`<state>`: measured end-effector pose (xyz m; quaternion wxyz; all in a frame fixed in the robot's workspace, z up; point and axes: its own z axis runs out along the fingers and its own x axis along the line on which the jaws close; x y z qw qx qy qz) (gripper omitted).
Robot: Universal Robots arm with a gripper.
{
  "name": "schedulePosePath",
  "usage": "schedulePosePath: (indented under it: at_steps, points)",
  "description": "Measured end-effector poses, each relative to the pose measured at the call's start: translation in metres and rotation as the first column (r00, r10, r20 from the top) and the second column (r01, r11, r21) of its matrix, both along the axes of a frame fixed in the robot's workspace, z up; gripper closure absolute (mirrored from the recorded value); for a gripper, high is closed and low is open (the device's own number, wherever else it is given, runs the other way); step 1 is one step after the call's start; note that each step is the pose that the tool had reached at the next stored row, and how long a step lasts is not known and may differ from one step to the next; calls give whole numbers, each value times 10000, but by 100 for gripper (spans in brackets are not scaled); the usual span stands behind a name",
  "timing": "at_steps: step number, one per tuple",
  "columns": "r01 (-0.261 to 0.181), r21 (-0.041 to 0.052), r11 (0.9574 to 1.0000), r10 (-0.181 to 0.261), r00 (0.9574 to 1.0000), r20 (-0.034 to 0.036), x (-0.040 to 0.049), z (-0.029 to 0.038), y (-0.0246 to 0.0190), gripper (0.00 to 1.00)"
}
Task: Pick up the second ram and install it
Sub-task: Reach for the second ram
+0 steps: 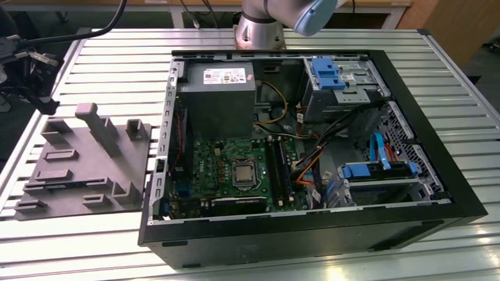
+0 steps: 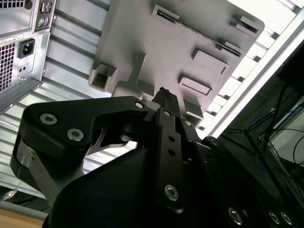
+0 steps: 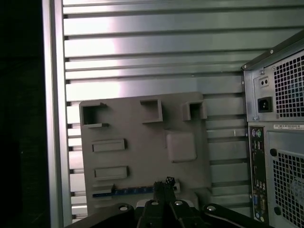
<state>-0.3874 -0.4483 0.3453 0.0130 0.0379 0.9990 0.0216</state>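
We see the slatted metal counter (image 1: 102, 58) carrying an open computer case (image 1: 312, 234), with a grey holder plate (image 1: 86, 170) just beside it on the exterior view's left. Only a narrow strip of slats separates the two. The plate's other long side runs close to the counter's edge rail (image 3: 52, 118), so open room lies mainly over the bare slats beyond the plate's short ends. Upright posts (image 1: 98, 126) rise from the plate.

In both wrist views the hand (image 3: 164, 184) (image 2: 161, 92) hangs above the plate, pointing down at it, with the case's rear panel (image 3: 275, 118) off to one side. Its fingertips (image 3: 169, 181) look drawn together and we see nothing held between them.

The second ram (image 3: 126, 192) stands on its long edge in a slot along one edge of the plate as a thin dark blue strip. The hand's tip sits just past the ram's end that points toward the case; they do not touch.

The arm (image 1: 262, 23) is cut off at the exterior view's upper edge. Inside the case, the motherboard (image 1: 226, 164) sits below the grey power-supply box (image 1: 219, 99); we cannot make out what fills its memory slots.
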Motion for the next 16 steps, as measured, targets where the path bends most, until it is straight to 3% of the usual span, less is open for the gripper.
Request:
schedulePosePath:
  at_steps: [16]
  points:
    - [0,1,10000,0,10000,0,-45,-84,-27,89]
